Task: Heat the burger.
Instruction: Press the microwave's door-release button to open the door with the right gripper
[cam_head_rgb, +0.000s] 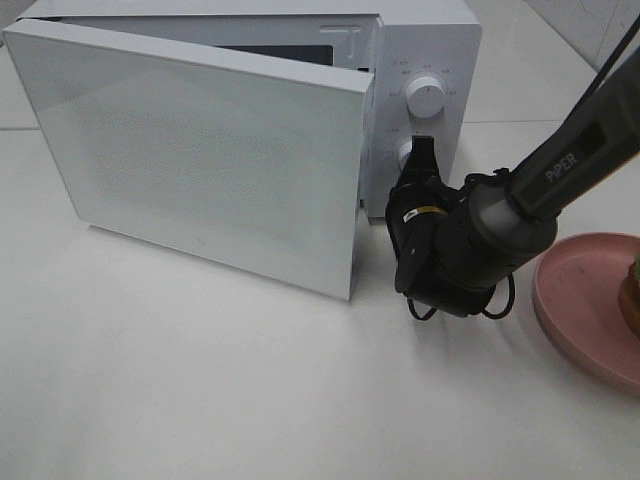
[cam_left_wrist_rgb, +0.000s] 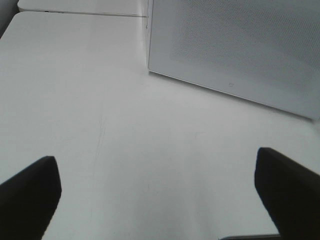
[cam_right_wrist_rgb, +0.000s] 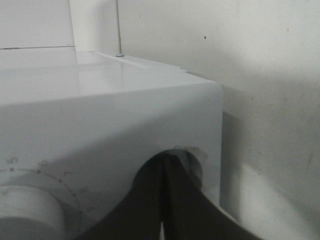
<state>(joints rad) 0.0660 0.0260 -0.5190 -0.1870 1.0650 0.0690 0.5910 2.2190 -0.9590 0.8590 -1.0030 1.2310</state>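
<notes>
At the desk's (cam_head_rgb: 200, 380) right edge, the burger (cam_head_rgb: 632, 292) sits on a pink plate (cam_head_rgb: 575, 300), mostly cut off from view. The right claw (cam_head_rgb: 422, 152), pinched shut, has its tips at the lower knob (cam_head_rgb: 404, 153) of the white microwave (cam_head_rgb: 440, 40), whose door (cam_head_rgb: 200, 160) stands open. The left claw (cam_left_wrist_rgb: 157, 172) hangs spread wide above the desk, near that door.
</notes>
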